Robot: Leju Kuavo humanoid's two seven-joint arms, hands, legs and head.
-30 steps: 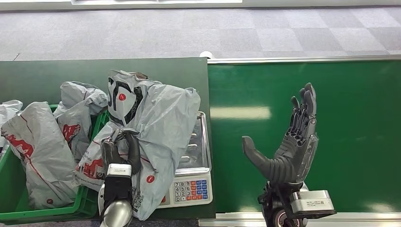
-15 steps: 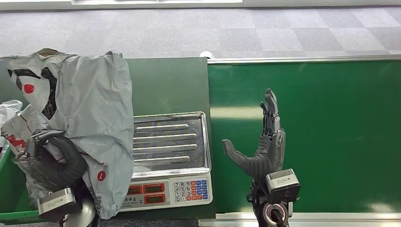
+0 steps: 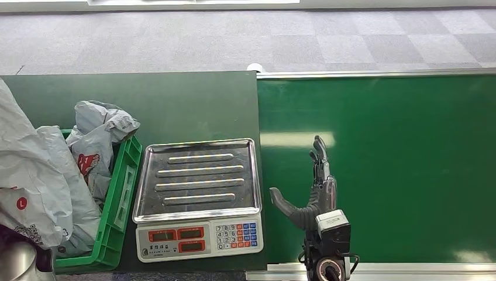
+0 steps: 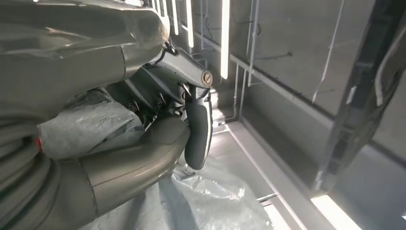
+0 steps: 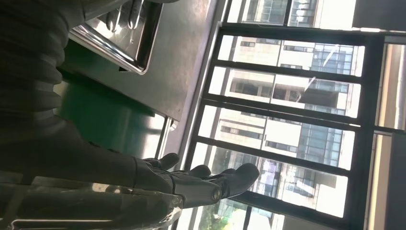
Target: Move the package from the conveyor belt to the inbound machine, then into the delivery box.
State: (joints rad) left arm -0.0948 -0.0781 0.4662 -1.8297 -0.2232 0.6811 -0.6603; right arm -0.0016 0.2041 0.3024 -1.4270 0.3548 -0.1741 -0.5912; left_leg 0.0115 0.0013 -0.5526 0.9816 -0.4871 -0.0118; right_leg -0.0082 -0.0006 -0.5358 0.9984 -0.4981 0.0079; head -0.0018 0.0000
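Carrying: pkg [image 3: 26, 187] at far left of head view, over green box [image 3: 120, 205]; judged last step, scale to box.
Head: scale [image 3: 199, 193] tray bare; right hand [image 3: 313, 193] over belt [image 3: 409, 170], fingers apart, holding nothing.
L wrist: left hand [image 4: 143, 124] fingers wrapped on grey pkg film.
R wrist: fingers straight, spread.
Next: lower pkg into box beside other bags [image 3: 96, 140], then let go.

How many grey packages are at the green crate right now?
3 that I can make out: a big package at the left edge over the green crate, another partly hidden under it, and a smaller crumpled one at its far corner. More may be hidden underneath.
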